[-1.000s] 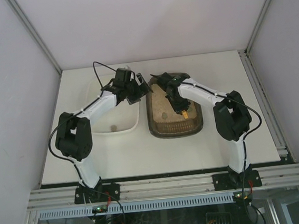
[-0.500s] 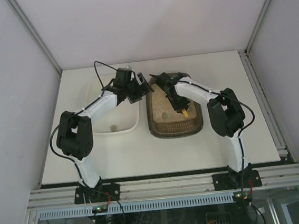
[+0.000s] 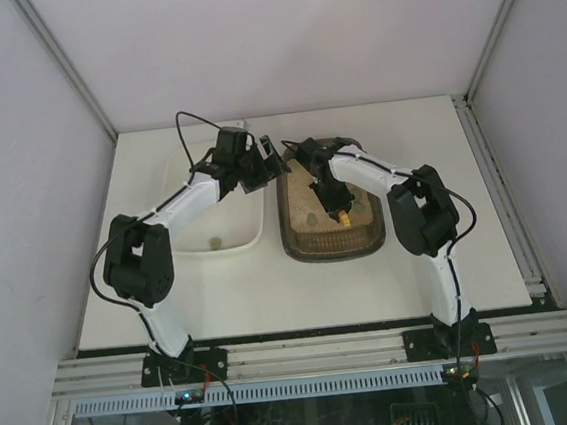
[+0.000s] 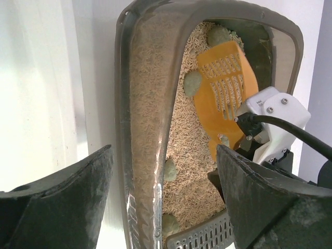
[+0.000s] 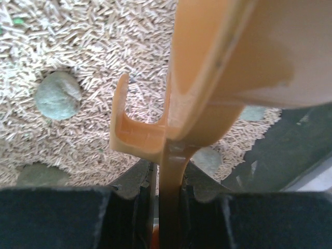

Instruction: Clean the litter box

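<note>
The dark brown litter box [image 3: 306,238] lies mid-table with tan litter and several grey-green clumps [image 4: 193,83] inside. My right gripper [image 3: 334,204] hangs over the litter, shut on the handle of an orange slotted scoop [image 4: 223,88]. The scoop's head points to the box's far end, and its other end shows as an orange tip in the top view [image 3: 347,218]. In the right wrist view the handle [image 5: 171,171] stands between my shut fingers, with clumps [image 5: 58,95] around it. My left gripper [image 3: 270,159] is open at the box's far left corner, its fingers [image 4: 57,199] straddling the rim [image 4: 124,129].
A white tray [image 3: 256,237] lies just left of the litter box, with a small lump [image 3: 215,243] at its near end. A grey slotted piece [image 4: 202,236] shows at the bottom of the left wrist view. Side walls enclose the table.
My right arm's elbow has swung left and the scoop has shifted slightly left over the litter. The left arm has hardly moved.
</note>
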`<state>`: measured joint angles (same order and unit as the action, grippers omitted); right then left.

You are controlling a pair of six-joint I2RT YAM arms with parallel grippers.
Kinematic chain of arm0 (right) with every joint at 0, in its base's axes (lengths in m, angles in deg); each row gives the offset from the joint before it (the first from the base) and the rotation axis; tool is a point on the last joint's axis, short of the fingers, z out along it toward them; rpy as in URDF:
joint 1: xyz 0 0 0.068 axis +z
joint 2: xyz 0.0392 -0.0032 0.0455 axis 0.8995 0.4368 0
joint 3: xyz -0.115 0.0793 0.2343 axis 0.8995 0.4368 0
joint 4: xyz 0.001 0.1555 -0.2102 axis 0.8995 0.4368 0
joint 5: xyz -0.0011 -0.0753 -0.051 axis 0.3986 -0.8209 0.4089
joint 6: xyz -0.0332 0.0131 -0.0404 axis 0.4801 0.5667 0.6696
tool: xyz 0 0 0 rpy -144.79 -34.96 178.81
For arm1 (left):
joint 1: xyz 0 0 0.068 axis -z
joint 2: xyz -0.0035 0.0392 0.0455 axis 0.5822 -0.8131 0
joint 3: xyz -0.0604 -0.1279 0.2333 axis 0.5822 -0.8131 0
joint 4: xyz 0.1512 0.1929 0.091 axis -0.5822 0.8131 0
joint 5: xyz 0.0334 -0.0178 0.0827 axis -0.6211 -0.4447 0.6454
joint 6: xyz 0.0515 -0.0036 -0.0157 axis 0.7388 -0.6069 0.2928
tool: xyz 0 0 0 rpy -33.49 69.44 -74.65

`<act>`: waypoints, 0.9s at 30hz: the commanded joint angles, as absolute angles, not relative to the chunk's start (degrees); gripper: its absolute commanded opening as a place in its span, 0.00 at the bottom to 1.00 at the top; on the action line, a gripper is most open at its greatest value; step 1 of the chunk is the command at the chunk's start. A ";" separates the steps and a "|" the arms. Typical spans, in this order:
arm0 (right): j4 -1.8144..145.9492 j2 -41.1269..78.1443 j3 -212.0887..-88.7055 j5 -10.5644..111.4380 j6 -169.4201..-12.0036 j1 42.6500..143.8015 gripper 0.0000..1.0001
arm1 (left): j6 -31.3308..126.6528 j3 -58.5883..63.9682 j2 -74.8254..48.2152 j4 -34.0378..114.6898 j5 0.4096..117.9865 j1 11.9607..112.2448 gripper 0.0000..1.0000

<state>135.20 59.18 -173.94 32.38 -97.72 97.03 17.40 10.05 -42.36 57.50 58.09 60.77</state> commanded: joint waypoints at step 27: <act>116.32 45.23 -154.33 64.72 -102.83 83.35 0.00 | 27.73 6.26 -31.85 60.81 62.21 59.81 0.84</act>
<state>119.09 50.31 -156.67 62.89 -100.28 84.09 23.73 7.12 -36.81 59.99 59.89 60.09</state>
